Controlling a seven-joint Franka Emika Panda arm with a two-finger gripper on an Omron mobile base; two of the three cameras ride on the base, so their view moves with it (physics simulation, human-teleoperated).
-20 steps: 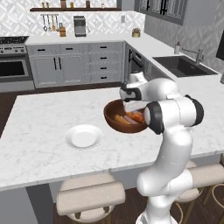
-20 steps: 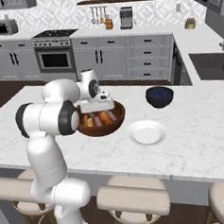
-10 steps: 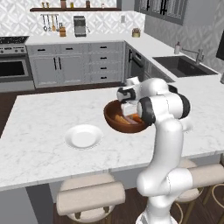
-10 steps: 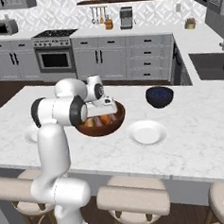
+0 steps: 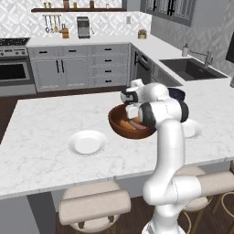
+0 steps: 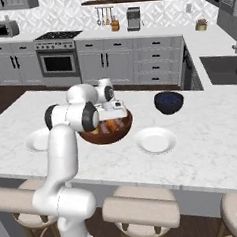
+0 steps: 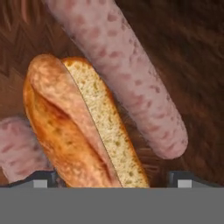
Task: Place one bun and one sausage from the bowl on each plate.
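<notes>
While the arm bends low over the island, we see the gripper (image 7: 112, 179) down inside the bowl (image 5: 119, 125), fingers (image 7: 38, 178) spread wide apart with nothing clamped between them. From the hand view, a split bun (image 7: 78, 127) lies straight ahead, its lower end sitting between the two finger tips; whether the tips touch it we cannot tell. One sausage (image 7: 127, 78) runs diagonally just beside the bun on its cut side, touching it near the top. A second sausage (image 7: 19, 148) pokes in from the left edge of that view, against the bun's crust side. All three rest on the dark wood floor of the bowl.

From the base views, the bowl sits mid-island on the marble counter (image 5: 41, 119), with the hand partly hiding its contents. We spot one plate (image 5: 87, 142) to the robot's left of the bowl, near it but apart, bare. The other plate (image 6: 154, 140) sits just beside the bowl on the robot's right, also bare. A dark blue bowl (image 6: 168, 101) stands farther back on the right side, apart from both.
</notes>
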